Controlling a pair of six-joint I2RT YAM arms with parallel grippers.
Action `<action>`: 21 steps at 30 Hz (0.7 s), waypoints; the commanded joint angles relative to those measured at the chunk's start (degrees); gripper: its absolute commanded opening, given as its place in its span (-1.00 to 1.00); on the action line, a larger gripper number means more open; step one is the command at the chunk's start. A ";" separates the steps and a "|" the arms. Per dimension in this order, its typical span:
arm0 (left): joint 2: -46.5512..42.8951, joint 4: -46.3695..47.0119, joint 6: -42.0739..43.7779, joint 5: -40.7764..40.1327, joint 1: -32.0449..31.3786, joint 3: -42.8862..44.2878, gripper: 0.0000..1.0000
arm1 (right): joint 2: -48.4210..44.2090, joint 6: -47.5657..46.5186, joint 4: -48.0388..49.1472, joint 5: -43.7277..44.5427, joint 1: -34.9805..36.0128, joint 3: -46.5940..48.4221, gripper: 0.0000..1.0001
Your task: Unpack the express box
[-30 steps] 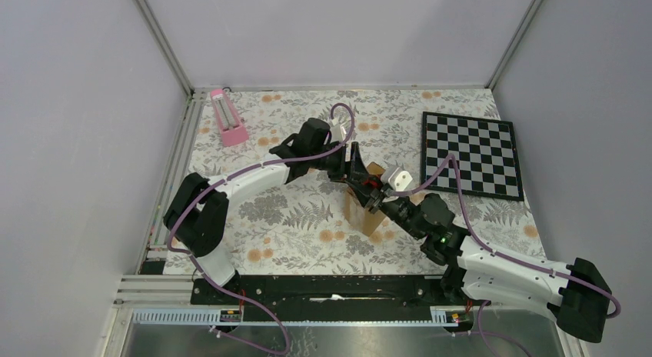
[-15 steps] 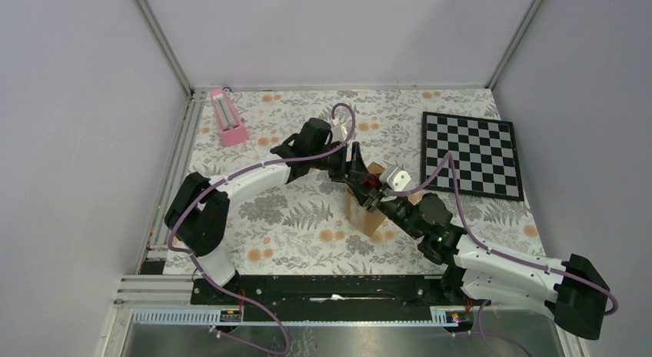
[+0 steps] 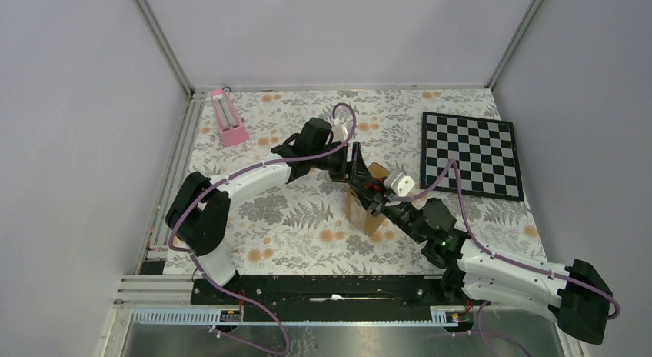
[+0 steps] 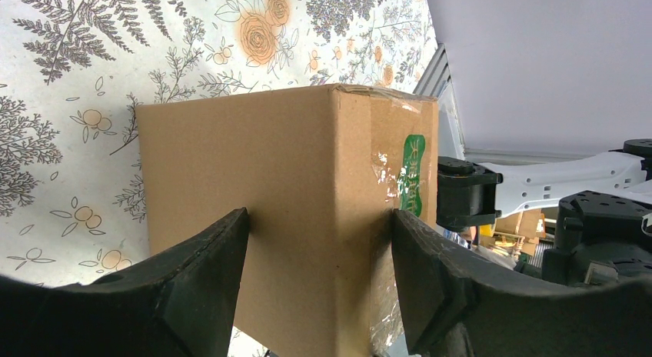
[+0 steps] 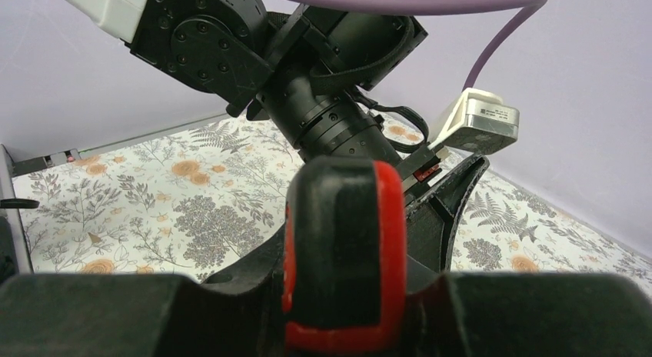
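Observation:
The express box (image 3: 364,212) is a small brown cardboard carton standing on the floral mat in the middle. In the left wrist view the express box (image 4: 300,195) shows clear tape with a green print (image 4: 413,175) on one side; no white label shows. My left gripper (image 3: 356,175) is shut on the box, with its black fingers (image 4: 201,284) pressed on two opposite sides. My right gripper (image 3: 377,203) is over the box's top, shut on a red-and-black tool (image 5: 346,249). The tool's tip and the box top are hidden in the right wrist view.
A black-and-white chessboard (image 3: 470,155) lies at the back right. A pink metronome-like object (image 3: 227,117) stands at the back left. The two arms meet closely at the box; the left arm (image 5: 307,65) fills the top of the right wrist view.
My right wrist has shifted slightly over the box top. My left gripper and the box have not moved.

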 commanded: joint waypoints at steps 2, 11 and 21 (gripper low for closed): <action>3.80 -7.55 2.36 -4.43 -0.66 -0.92 0.26 | -0.94 0.86 2.67 1.45 0.49 -1.16 -1.00; 3.98 -7.53 2.11 -4.28 -0.66 -0.81 0.25 | 0.33 2.26 6.80 2.61 0.42 -3.80 -1.00; 4.27 -7.78 2.82 -4.46 -0.75 -0.72 0.24 | -0.42 1.63 5.25 2.72 0.49 -1.99 -1.00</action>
